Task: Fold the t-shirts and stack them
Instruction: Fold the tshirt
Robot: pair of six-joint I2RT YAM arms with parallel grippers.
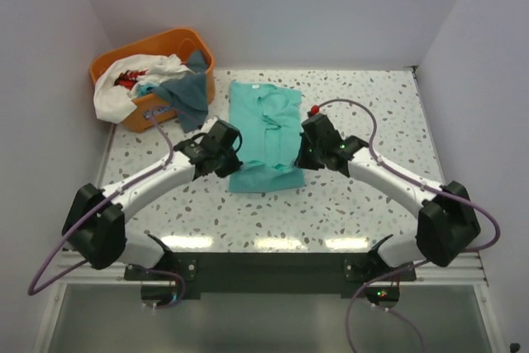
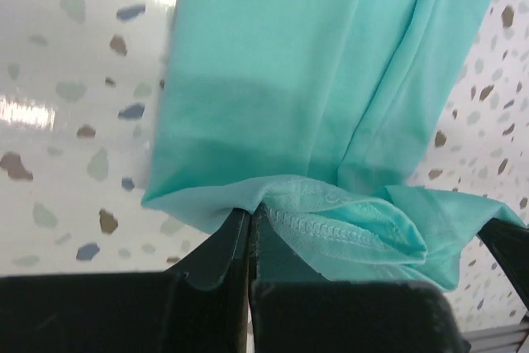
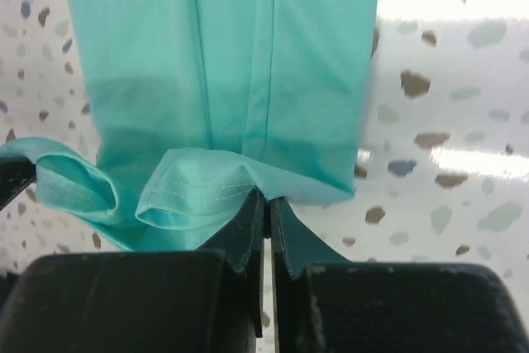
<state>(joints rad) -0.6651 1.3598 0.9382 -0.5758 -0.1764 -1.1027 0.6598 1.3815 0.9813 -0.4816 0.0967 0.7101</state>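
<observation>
Mint-green cloth t-shirt (image 1: 264, 134) flat on speckled white table (image 1: 372, 113), left gripper (image 2: 250, 225) pinched closed on its near hem, right gripper (image 3: 266, 208) pinched closed likewise

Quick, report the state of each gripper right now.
Left gripper: closed, pinching the near hem of the turquoise t-shirt.
Right gripper: closed, pinching the near hem of the same shirt at its other corner.
</observation>
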